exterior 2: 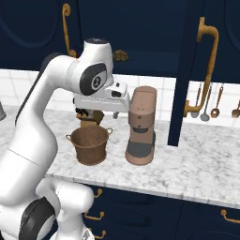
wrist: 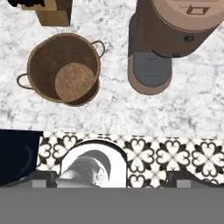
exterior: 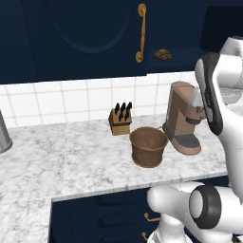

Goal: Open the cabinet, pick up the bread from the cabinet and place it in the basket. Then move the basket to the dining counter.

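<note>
Hand view looks straight down on the marble surface [wrist: 109, 113]. The gripper [wrist: 112, 177] shows its two dark finger tips at the bottom corners, far apart, so it is wide open, and nothing is between them. It holds nothing and touches nothing.

The basket [wrist: 64, 68] stands upright on the surface, empty inside, with two small handles. Just beside it stands the coffee machine [wrist: 164, 43], not touching. The knife block [exterior: 120, 119] is behind the basket, near the tiled wall.

From the left base view, the bread [exterior: 163, 54] lies inside the cabinet [exterior: 80, 38], on the shelf to the right of the closed door with the brass handle [exterior: 140, 33]. From the right base view, one cabinet door [exterior 2: 187, 70] stands open, edge toward the camera.
</note>
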Controlling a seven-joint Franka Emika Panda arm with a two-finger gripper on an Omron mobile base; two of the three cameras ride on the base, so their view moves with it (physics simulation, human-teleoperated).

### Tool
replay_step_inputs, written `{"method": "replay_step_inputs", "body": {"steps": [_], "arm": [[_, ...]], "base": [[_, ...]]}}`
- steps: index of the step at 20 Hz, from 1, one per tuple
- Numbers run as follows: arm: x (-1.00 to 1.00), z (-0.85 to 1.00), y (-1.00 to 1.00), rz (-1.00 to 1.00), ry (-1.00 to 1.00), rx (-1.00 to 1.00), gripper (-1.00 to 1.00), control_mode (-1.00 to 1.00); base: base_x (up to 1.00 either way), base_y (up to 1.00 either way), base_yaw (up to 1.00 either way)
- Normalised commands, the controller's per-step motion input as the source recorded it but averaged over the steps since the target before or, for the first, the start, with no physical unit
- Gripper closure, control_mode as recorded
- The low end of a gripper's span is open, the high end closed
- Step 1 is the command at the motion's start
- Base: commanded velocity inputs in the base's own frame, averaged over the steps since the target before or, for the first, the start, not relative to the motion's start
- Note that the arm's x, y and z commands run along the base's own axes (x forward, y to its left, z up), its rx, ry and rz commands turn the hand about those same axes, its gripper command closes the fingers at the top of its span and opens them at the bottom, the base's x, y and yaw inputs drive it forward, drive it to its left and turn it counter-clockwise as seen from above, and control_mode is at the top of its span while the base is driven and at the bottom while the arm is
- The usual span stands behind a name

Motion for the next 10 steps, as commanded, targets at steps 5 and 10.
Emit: {"method": "replay_step_inputs", "body": {"steps": [5,10], "arm": [[0.36,0.25,0.03,-0.06,-0.94,0.19,-1.00,-1.00],[0.56,0.23,0.00,0.00,-0.73,-0.03,-1.00,-1.00]], "base": [[0.00,0.00,0.00],[0.00,0.00,0.00]]}}
